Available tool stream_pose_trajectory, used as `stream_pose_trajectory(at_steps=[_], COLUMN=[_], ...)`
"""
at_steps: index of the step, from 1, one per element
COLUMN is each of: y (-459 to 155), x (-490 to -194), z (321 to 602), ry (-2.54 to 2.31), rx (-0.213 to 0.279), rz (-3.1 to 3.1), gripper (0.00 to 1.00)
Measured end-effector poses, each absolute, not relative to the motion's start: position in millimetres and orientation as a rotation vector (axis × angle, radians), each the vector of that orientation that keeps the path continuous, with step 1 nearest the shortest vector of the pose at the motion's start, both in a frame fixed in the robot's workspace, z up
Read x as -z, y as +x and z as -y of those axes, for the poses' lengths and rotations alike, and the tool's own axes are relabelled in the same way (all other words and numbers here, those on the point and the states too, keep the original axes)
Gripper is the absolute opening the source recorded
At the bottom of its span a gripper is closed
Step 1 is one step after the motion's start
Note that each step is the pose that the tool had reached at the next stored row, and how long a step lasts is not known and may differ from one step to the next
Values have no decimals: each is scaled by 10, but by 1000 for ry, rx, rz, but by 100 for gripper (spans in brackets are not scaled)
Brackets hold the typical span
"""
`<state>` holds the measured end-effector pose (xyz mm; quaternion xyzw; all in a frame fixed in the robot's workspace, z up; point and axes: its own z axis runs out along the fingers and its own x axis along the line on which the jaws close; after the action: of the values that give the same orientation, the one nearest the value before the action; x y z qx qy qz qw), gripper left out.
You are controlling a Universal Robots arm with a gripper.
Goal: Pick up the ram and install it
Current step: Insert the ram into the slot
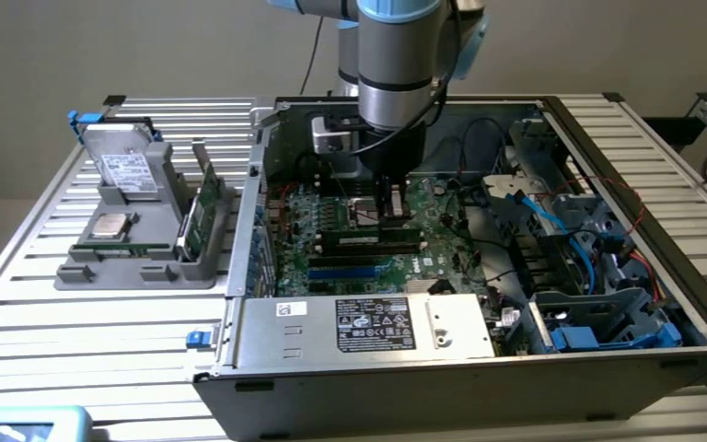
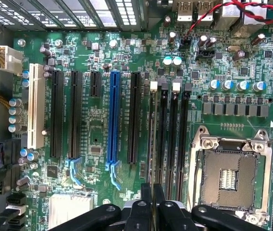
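The ram [image 1: 370,241] stands on edge along a memory slot of the motherboard [image 1: 329,216] inside the open computer case. My gripper [image 1: 389,214] reaches straight down onto its upper edge. In the wrist view the ram [image 2: 152,144] is a thin dark line running along the outermost black slot, the one nearest the expansion slots. The two black fingers [image 2: 146,202] are pressed together on it, so the gripper [image 2: 152,202] is shut on the ram. Three more black memory slots [image 2: 174,139] lie beside it, without sticks.
A CPU socket [image 2: 230,173] sits beside the memory slots, and a blue expansion slot [image 2: 113,120] on the other side. The power supply [image 1: 366,322] is at the case front; blue cables [image 1: 538,216] and drive bays are toward the exterior view's right. A grey parts holder [image 1: 144,230] with drives and green boards stands outside the case.
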<state>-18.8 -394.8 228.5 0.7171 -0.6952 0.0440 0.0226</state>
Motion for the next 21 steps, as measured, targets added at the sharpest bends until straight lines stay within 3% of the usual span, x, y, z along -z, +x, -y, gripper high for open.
stream_pose_trajectory(at_steps=[21], y=[-202], x=[-2258], z=[3948], ry=[2223], rx=[-142], rz=[2156], gripper=[13])
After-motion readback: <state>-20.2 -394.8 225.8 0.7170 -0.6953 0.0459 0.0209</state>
